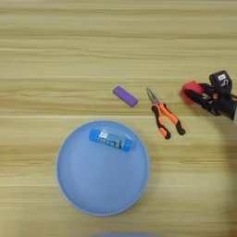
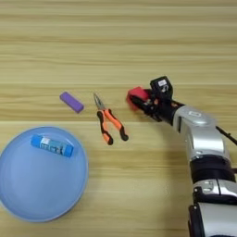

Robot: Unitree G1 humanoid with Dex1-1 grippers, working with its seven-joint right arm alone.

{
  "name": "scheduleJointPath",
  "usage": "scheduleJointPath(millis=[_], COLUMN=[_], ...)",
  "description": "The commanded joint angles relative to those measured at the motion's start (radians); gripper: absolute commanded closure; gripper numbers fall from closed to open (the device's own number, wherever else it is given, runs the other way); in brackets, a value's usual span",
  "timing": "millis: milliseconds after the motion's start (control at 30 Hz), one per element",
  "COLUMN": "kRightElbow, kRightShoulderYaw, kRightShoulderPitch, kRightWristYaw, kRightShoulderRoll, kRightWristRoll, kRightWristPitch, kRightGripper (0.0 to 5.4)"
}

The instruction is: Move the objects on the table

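Light wooden table (image 1: 69, 55) with horizontal grain stripes fills everything I can see from up here. Toward the near left sits the large round light-blue plate (image 1: 102, 185), and lying inside it, in its far part, is the blue glue-stick tube (image 1: 111, 140) with its white label, resting slightly slanted. Beyond the plate's far rim, apart from it, the small purple block (image 1: 125, 96) lies flat on the wood at a slant. Just to the right of that block is a pair of pliers (image 1: 164, 115) with orange and black handles, metal nose pointing away toward the far side, handles spread a little toward the near right. Farther right again, the robot's right arm (image 2: 203, 139) comes up from the bottom right corner, silver forearm bent toward the middle of the table. Its right gripper (image 2: 142, 102) reaches leftward, and the two black fingers are closed around the small red cube (image 2: 136, 96), which shows between and just ahead of them, close to the table surface; I cannot tell whether the cube touches the wood. The cube is well apart from the plate and near the pliers' nose, without touching it.
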Motion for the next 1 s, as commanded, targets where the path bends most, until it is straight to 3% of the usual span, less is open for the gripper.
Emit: scheduleJointPath(millis=[33,67,333,633,1000], kRightElbow=[-0.027,-0.026,-0.071,-0.259,-0.375], kRightShoulderYaw=[-0.006,-0.007,-0.017,-0.028,0.035], kRightShoulderPitch=[-0.058,-0.058,-0.068,-0.091,-0.110], kRightWristYaw=[-0.020,-0.020,-0.018,-0.023,-0.019], kRightShoulderRoll=[-0.026,-0.025,-0.022,-0.024,0.010], kRightWristRoll=[-0.002,-0.002,0.019,0.055,0.058], kRightWristPitch=[-0.038,-0.037,-0.017,0.031,0.089], kRightGripper=[3.16,2.80,1.93,0.99,0.03])
